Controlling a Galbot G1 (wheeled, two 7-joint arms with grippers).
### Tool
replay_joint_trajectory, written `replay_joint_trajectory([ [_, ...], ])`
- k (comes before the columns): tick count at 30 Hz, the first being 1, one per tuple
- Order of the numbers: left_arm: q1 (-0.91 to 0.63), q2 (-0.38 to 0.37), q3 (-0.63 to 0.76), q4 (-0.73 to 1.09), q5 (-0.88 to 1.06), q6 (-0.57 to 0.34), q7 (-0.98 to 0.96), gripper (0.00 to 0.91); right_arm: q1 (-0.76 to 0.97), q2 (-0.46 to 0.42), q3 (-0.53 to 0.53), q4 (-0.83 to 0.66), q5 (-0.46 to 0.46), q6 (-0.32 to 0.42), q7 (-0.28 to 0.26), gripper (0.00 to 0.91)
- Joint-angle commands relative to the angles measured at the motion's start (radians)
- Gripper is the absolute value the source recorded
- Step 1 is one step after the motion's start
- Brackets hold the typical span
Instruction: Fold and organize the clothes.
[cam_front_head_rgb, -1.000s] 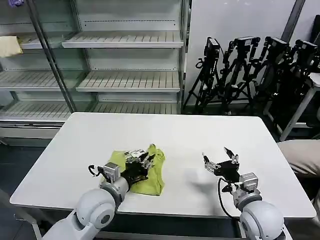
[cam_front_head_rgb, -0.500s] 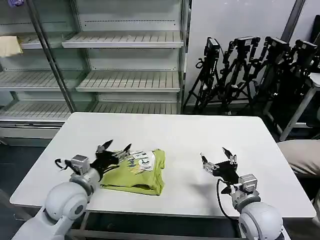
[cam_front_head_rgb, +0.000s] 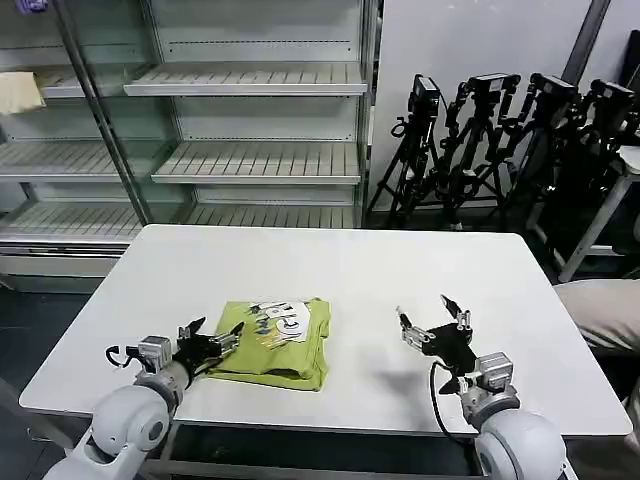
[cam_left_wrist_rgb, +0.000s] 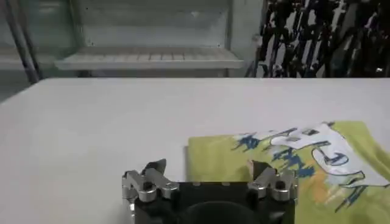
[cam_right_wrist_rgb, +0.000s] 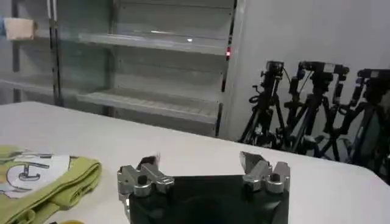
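White and rectangular, the surface (cam_front_head_rgb: 330, 270) carries a folded lime yellow-green T-shirt (cam_front_head_rgb: 272, 343) with a white-and-blue print showing on top, lying toward its near left. Its long axis runs roughly 9 to 3 o'clock. At the shirt's 9 o'clock edge, the left tool (cam_front_head_rgb: 207, 341) sits with fingers spread wide, holding nothing. Well apart at 3 o'clock, the right tool (cam_front_head_rgb: 431, 321) hovers, also spread wide.

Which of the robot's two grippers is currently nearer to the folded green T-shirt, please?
Left. The left gripper is open at the T-shirt's near-left edge; the right gripper hovers open over bare table, well off to its right.
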Motion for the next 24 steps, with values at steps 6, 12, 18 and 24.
replay_joint_trajectory([
  [6, 0.026, -0.033, 0.01, 0.037, -0.027, 0.007, -0.044, 0.02, 0.001, 0.006, -0.019, 0.005, -0.015, -0.001, 0.002, 0.907],
  [12, 0.025, -0.038, 0.025, 0.019, -0.027, 0.006, -0.028, 0.02, 0.009, 0.006, -0.03, 0.004, -0.015, -0.002, 0.004, 0.907],
  [18, 0.023, -0.049, 0.039, 0.014, -0.013, 0.006, -0.025, 0.02, 0.004, 0.006, -0.03, 0.007, -0.015, -0.002, 0.004, 0.907],
  [24, 0.021, -0.037, 0.035, 0.027, 0.023, 0.006, -0.019, 0.02, 0.006, 0.01, -0.039, 0.007, -0.015, 0.0, 0.004, 0.907],
])
